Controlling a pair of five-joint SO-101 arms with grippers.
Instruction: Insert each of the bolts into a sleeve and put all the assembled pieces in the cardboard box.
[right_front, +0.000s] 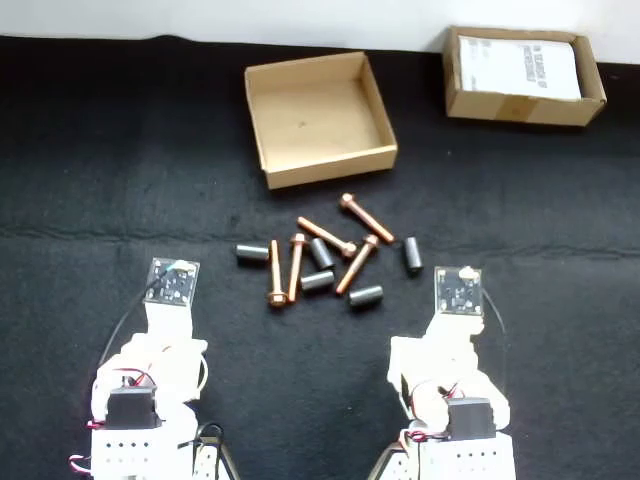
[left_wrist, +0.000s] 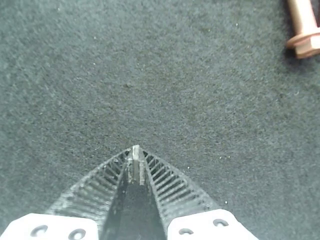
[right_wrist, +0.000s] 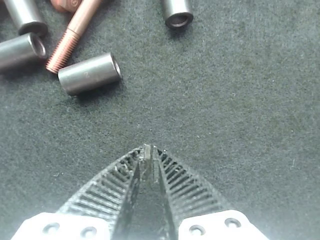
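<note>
Currently, bolts (right_front: 296, 268): unsleeved, loose beside cardboard box (right_front: 330, 166)
left gripper (left_wrist: 136, 150), right gripper (right_wrist: 146, 148): closed, empty
sleeve (right_wrist: 90, 73): next pick, open first

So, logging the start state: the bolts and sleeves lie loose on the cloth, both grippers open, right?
Not open: the left gripper and right gripper are shut, tips together, as each wrist view shows. The bolts and sleeves do lie loose on the cloth.
</note>
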